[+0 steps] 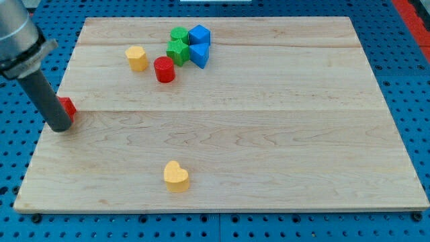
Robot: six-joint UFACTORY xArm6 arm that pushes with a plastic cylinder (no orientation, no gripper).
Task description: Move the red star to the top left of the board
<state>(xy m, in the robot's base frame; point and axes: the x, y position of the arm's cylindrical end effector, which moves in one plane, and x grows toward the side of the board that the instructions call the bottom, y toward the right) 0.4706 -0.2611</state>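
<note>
The red star (68,106) lies at the board's left edge, about mid-height, mostly hidden behind my rod. My tip (59,128) rests on the board just left of and below the star, touching or nearly touching it. The rod rises toward the view's top left.
The wooden board (269,168) sits on a blue pegboard. Near the top centre are a yellow block (136,58), a red cylinder (164,69), two green blocks (178,49) (179,33) and two blue blocks (199,35) (199,54). A yellow heart (176,176) lies at bottom centre-left.
</note>
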